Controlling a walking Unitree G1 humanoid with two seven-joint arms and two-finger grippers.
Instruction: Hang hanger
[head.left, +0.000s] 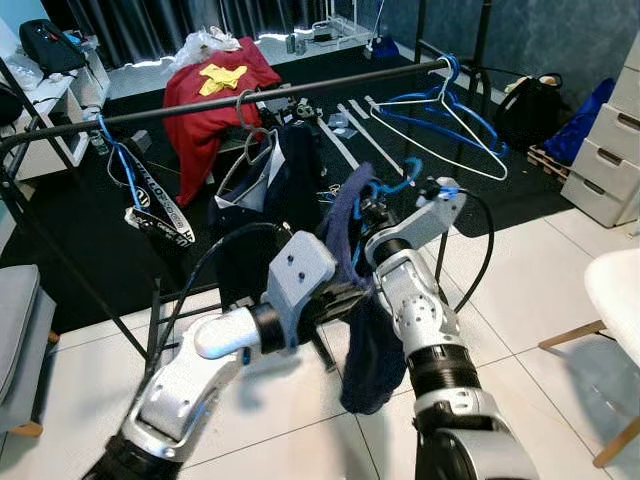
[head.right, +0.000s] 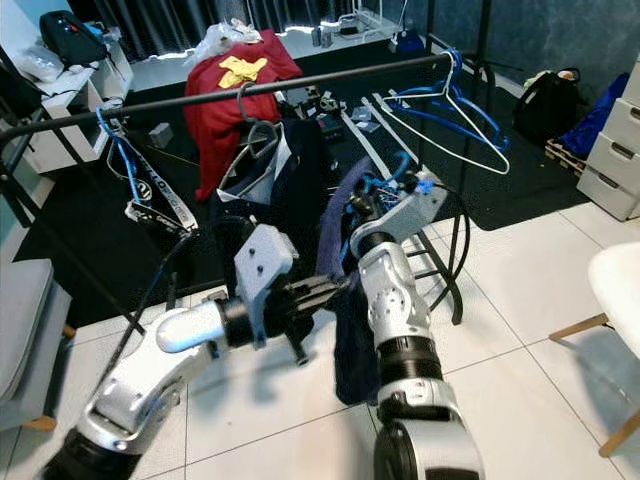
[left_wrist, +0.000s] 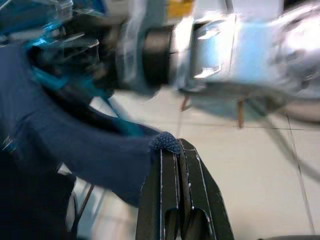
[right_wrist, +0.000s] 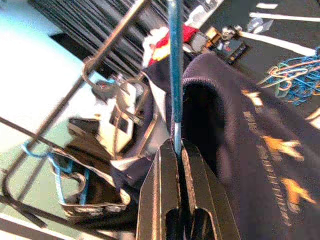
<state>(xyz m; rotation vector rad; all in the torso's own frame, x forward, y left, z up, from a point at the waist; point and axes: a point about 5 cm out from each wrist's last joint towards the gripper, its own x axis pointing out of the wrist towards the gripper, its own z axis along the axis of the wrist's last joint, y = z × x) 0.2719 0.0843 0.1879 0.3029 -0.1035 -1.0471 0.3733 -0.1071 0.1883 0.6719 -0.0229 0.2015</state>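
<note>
Left eye view: a humanoid robot works below a black clothes rail (head.left: 300, 90) in a cluttered room, both silver arms raised to a navy garment (head.left: 362, 350) draped on a blue hanger (head.left: 392, 186). The right gripper (right_wrist: 178, 150) has its black fingers pressed together on the hanger's thin blue wire, holding it below and in front of the rail, its hook not on the bar. The left gripper (left_wrist: 176, 150) reaches in from the side, its fingers closed on a knitted edge of the navy garment, which hangs down between the two arms over white floor tiles (head.left: 520, 300). Already on the rail hang a dark jacket (head.left: 270, 180) on a metal hanger, a blue hanger carrying a black garment with a printed waistband (head.left: 160, 215) towards the left end, and a bunch of bare blue and white hangers (head.left: 440, 115) at the right end. A red garment (head.left: 215, 95) lies draped over a piece of furniture on the dark carpet beyond the rail.
</note>
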